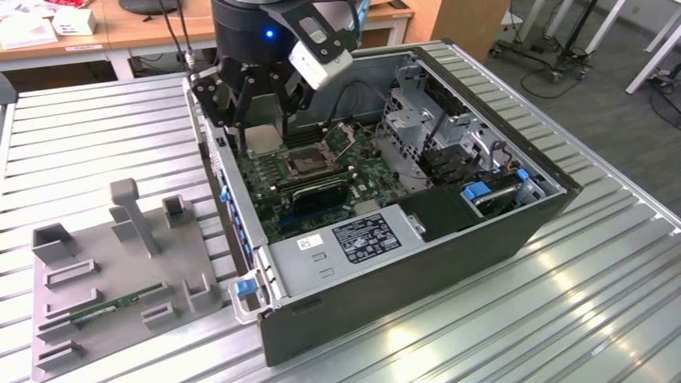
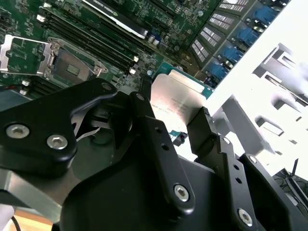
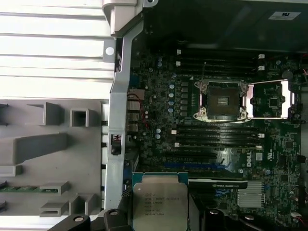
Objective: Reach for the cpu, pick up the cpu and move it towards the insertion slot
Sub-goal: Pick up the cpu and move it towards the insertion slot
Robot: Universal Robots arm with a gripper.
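My gripper (image 2: 173,109) is shut on the cpu (image 2: 179,98), a flat square chip with a pale silvery face, held by two opposite edges between the black fingers (image 2: 159,139). In the exterior view the gripper (image 1: 261,134) hangs over the far left part of the motherboard, inside the open computer case, with the cpu (image 1: 261,138) pointing down. The insertion slot (image 1: 309,165) is a metal-framed socket with a dark centre, a short way from the chip. In the first wrist view the cpu (image 3: 160,202) sits apart from the insertion slot (image 3: 221,101), whose cover frame is swung open beside it.
The open computer case (image 1: 532,231) lies on a slatted metal table (image 1: 96,136). Its side wall (image 3: 115,144) runs close to the gripper. A grey fixture (image 1: 117,271) holding a green memory stick (image 1: 107,307) lies at the exterior view's left. Long memory slots (image 3: 216,137) flank the socket.
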